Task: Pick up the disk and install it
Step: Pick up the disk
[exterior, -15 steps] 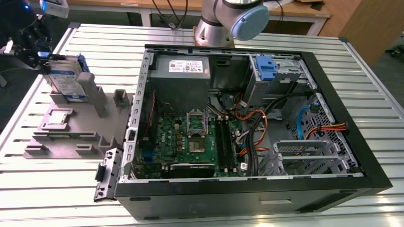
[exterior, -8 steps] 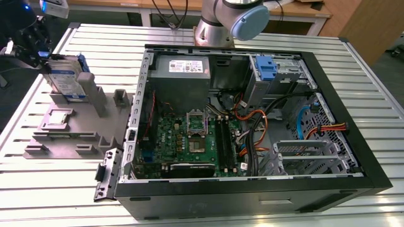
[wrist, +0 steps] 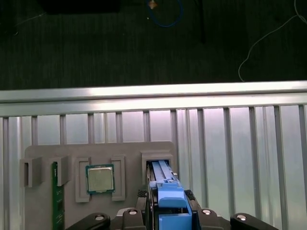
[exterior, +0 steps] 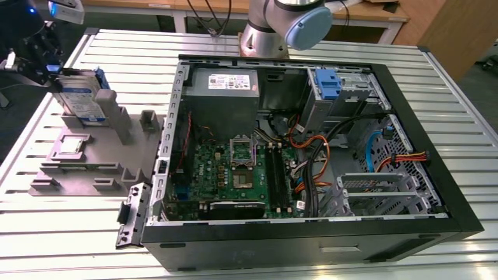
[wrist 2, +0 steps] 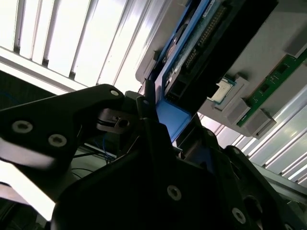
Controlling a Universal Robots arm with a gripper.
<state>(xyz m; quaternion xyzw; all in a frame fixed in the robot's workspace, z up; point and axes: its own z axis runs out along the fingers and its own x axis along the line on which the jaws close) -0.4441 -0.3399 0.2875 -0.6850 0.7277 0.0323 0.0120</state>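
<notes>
The gripper [wrist: 169, 194] is clamping the disk [wrist: 171, 205] from both sides. The disk is standing in the grey fixture's [wrist: 129, 151] slot, its lower end hiding inside.

Disk [exterior: 80, 96]: silver drive, white-and-blue label, blue plastic carrier frame. Stands upright on edge, lower end in a slot of the grey fixture [exterior: 78, 172], exterior view's left, outside the computer case [exterior: 311, 248].

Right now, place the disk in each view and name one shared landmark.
Exterior view: the disk stands upright on the grey fixture, to the exterior view's left of the computer case.
First wrist view: the disk sits in the fixture's slot, beside the processor chip.
Second wrist view: the disk close up, chip beyond it.
Shared landmark: the processor chip.
</notes>
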